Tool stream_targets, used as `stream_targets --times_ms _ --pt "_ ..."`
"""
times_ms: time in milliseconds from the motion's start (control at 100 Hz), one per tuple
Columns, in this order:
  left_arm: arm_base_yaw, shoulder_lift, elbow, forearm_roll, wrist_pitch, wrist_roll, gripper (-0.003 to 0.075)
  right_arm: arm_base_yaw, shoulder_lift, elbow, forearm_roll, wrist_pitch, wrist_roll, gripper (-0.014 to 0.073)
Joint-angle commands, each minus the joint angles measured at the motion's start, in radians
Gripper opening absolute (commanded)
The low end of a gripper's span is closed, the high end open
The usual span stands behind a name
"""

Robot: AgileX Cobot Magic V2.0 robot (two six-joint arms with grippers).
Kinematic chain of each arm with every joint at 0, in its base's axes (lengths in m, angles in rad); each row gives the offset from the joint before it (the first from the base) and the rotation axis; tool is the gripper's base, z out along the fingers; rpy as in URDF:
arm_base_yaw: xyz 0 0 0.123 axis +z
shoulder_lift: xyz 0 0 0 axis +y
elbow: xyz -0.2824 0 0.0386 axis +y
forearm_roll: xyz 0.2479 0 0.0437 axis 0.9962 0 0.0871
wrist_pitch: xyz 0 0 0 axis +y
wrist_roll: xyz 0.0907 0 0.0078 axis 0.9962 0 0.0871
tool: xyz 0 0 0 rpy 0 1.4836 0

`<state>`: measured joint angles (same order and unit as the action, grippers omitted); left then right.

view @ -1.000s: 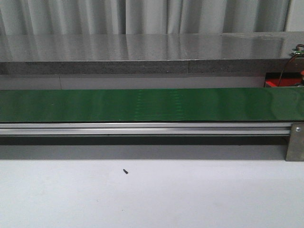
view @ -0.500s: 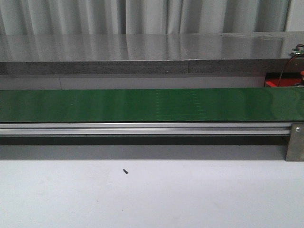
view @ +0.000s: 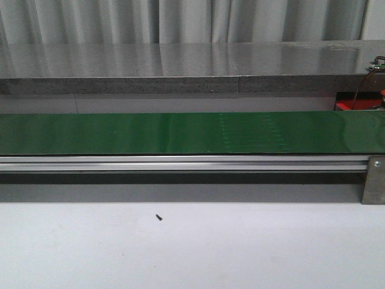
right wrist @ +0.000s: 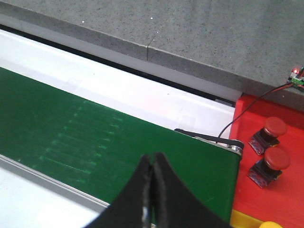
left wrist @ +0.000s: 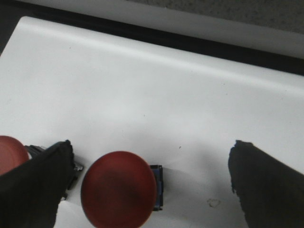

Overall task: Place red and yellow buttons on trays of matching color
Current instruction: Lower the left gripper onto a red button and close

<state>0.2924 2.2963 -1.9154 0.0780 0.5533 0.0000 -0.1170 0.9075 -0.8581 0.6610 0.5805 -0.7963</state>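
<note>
In the left wrist view a red button (left wrist: 118, 189) with a dark blue base lies on a white surface (left wrist: 142, 95), between the fingers of my open left gripper (left wrist: 151, 145) and nearer one finger. A second red button (left wrist: 9, 154) shows partly beyond that finger. My right gripper (right wrist: 153, 159) is shut on nothing above the green belt (right wrist: 71, 128). Past the belt's end, the red tray (right wrist: 247, 190) holds two red buttons (right wrist: 274, 127) (right wrist: 277, 159). A yellow tray's edge (right wrist: 240, 221) and a bit of a yellow button (right wrist: 268, 224) show beside it. Neither gripper appears in the front view.
The green conveyor belt (view: 180, 132) runs across the front view on an aluminium rail (view: 180, 162), with a grey stone ledge (view: 180, 66) behind it. A corner of the red tray (view: 349, 106) shows at the far right. A small dark speck (view: 159, 217) lies on the white table.
The faint pale marks on the green belt have shifted to the right, so the belt is running that way. Nothing else in the front view has moved.
</note>
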Motion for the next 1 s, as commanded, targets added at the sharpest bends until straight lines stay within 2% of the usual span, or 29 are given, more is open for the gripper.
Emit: stream_targets --times_ms 0,870,990 --pt "0.004 -0.062 -0.034 0.002 -0.068 -0.01 0.062 0.0 -0.011 -0.026 0.022 -0.047 -0.005 -0.0068" --pt "0.006 -0.025 -0.034 0.004 -0.072 -0.01 0.0618 0.0 -0.011 -0.026 0.022 -0.047 -0.005 -0.0068" --pt "0.006 -0.025 -0.034 0.004 -0.074 -0.01 0.0568 0.0 -0.011 -0.026 0.022 -0.047 -0.005 -0.0068"
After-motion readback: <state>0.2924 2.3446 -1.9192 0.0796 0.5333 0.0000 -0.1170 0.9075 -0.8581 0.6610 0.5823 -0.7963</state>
